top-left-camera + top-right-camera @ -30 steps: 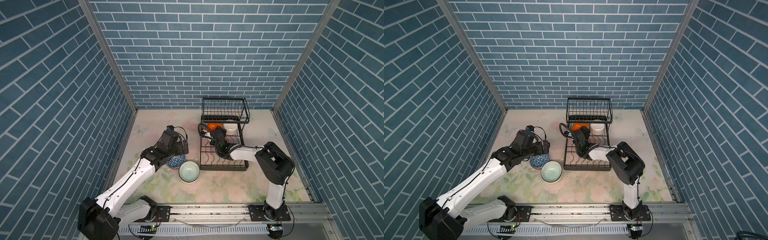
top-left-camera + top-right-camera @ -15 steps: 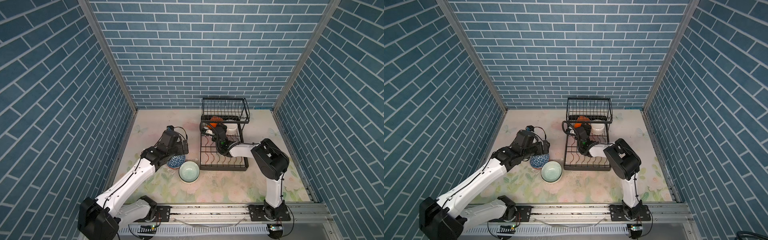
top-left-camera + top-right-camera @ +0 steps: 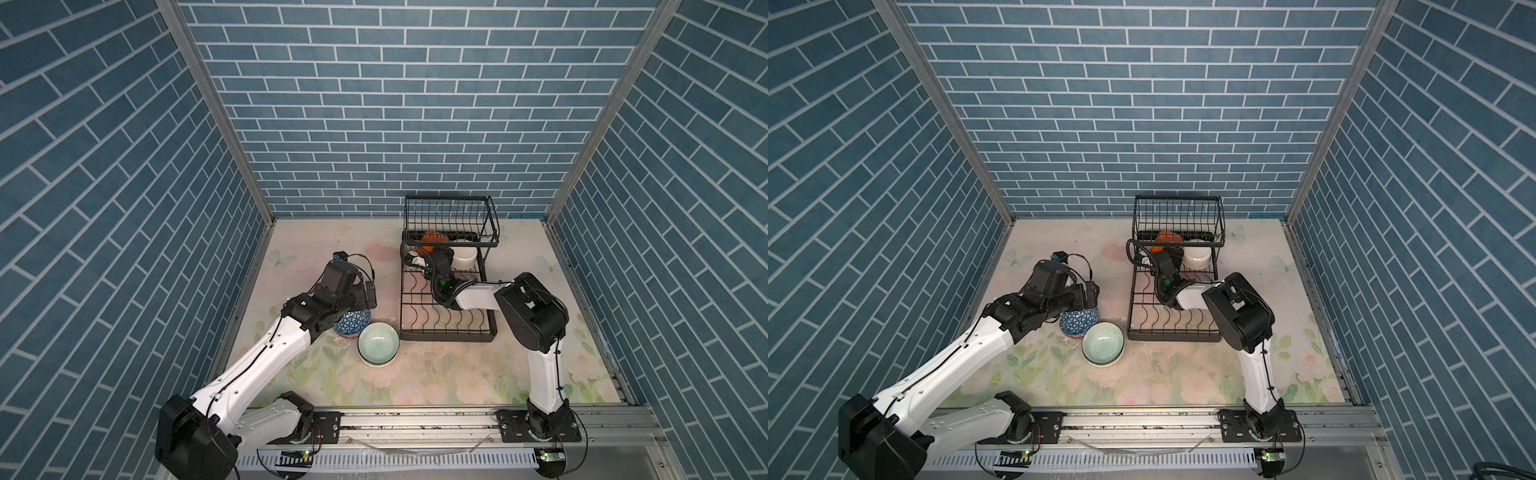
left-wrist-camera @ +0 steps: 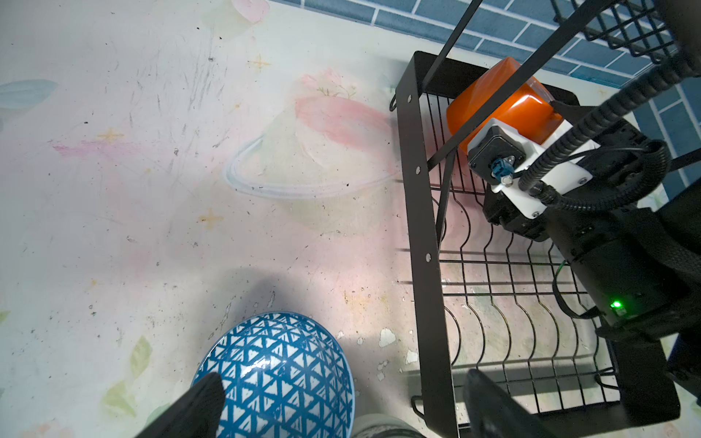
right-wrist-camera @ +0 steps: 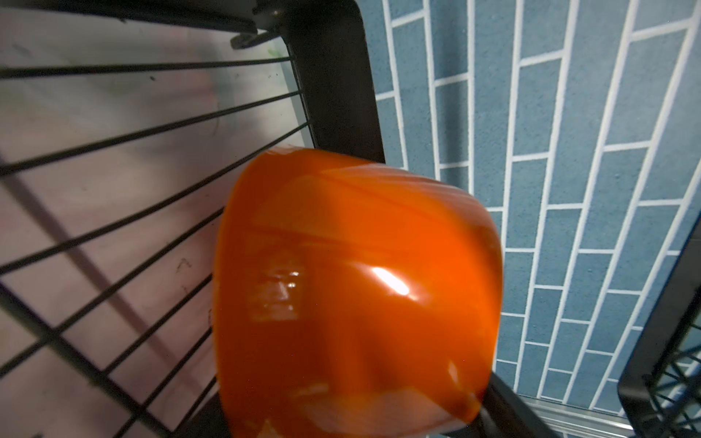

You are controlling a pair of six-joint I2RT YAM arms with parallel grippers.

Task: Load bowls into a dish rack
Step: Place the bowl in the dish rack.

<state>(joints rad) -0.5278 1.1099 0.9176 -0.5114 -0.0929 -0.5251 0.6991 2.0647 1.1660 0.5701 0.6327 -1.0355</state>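
Observation:
In both top views the black wire dish rack (image 3: 449,332) (image 3: 1173,334) stands right of centre. My right gripper (image 3: 431,251) (image 5: 352,417) reaches into the back left of its lower tray, shut on a tilted orange bowl (image 3: 432,239) (image 5: 356,288). A white bowl (image 3: 463,258) sits beside it under the raised basket. My left gripper (image 3: 369,291) (image 4: 343,379) hangs open over an upright blue-and-white bowl (image 3: 352,323) (image 4: 280,371) on the table. One of its fingers (image 4: 205,394) is above that bowl, the other above the rack's edge. A mint green bowl (image 3: 378,344) lies upright next to it.
The rack's raised basket (image 3: 451,218) overhangs the back of the lower tray, close above the orange bowl. The rack's left wall (image 4: 425,227) runs right beside the blue-and-white bowl. Blue brick walls close in the flowered table (image 3: 436,374) on three sides.
My right gripper has carried the orange bowl a little farther back in the lower tray, under the raised basket. The left arm has not moved.

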